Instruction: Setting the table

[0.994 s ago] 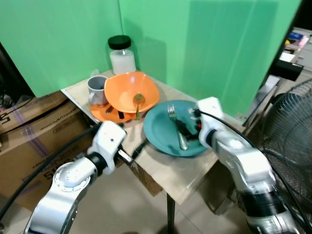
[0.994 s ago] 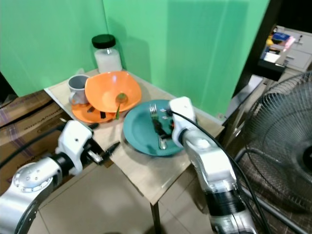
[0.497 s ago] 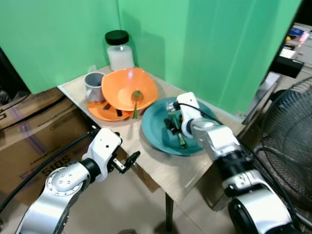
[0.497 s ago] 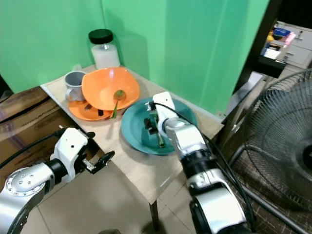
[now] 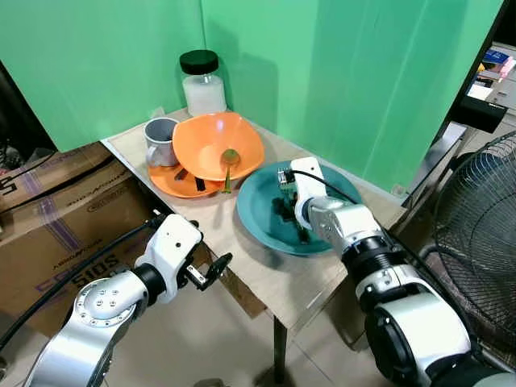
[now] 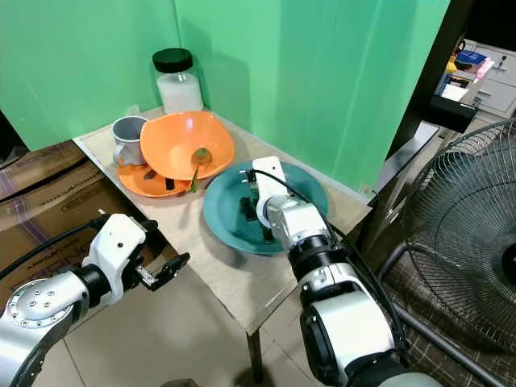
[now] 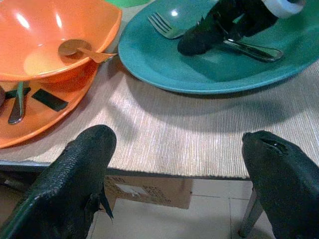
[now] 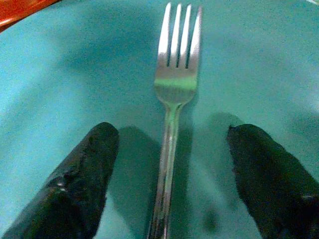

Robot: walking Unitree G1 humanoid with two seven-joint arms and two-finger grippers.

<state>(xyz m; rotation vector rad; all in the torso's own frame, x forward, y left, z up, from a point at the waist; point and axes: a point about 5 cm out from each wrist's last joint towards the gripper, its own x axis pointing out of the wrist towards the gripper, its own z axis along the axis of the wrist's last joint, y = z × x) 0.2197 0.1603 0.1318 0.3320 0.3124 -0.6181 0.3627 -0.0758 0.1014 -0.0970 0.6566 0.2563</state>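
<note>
A teal plate (image 5: 256, 218) lies on the small table (image 5: 274, 278), with a silver fork (image 8: 172, 97) flat on it, tines pointing to the far side. My right gripper (image 8: 172, 132) is open and low over the plate, one black finger on each side of the fork's handle. From the head my right gripper (image 5: 289, 218) sits on the plate's middle. My left gripper (image 5: 211, 270) is open, just off the table's front edge, holding nothing.
An orange bowl (image 5: 214, 141) with a green-handled spoon (image 5: 228, 163) sits on an orange plate (image 5: 165, 184) beside a grey mug (image 5: 161, 139) and a black-lidded jar (image 5: 201, 81). Cardboard boxes (image 5: 56, 210) stand left, a fan (image 5: 484, 226) right, and a green backdrop behind.
My right gripper has moved across the plate from its right side and now straddles the fork's handle. My left gripper has dropped a little, just off the table edge. The camera shifted slightly.
</note>
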